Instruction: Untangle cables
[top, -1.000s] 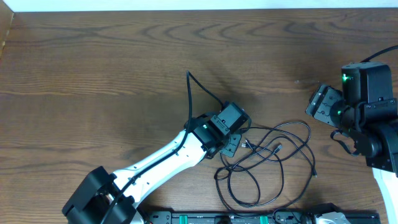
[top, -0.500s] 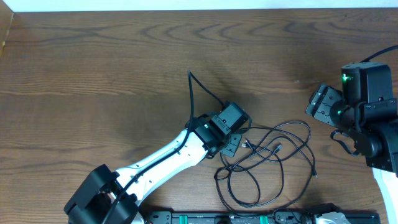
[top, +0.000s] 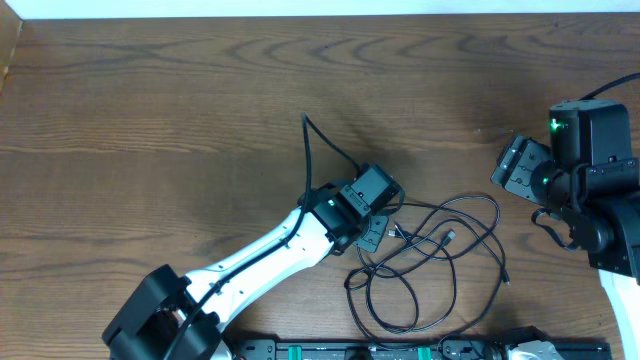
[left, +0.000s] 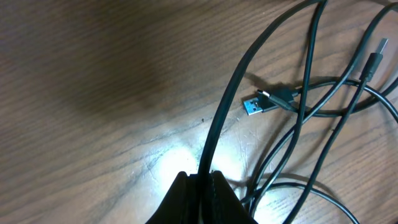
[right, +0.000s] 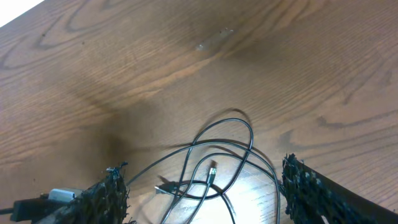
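Observation:
Thin black cables (top: 432, 262) lie in loose overlapping loops right of the table's centre. In the left wrist view my left gripper (left: 202, 177) is shut on one black cable (left: 225, 106) that runs up and away from the jaws. Beside that cable lie a blue-tipped USB plug (left: 252, 106) and another plug (left: 373, 60). From overhead, the left gripper (top: 375, 236) sits at the left edge of the loops. My right gripper (right: 202, 168) is open above the loops (right: 219, 163), with its fingers (right: 99, 196) wide apart. In the overhead view the right gripper (top: 513, 167) is to the upper right of the tangle.
A thicker black wire (top: 318, 145) arches from the left wrist toward the table's back. A black rail (top: 400, 350) runs along the front edge. The right arm's body (top: 592, 185) stands at the right edge. Bare wood (top: 180, 130) spreads left and behind.
The left gripper's jaws have drawn together on the black cable. Neither arm has visibly shifted, and the loops lie as before.

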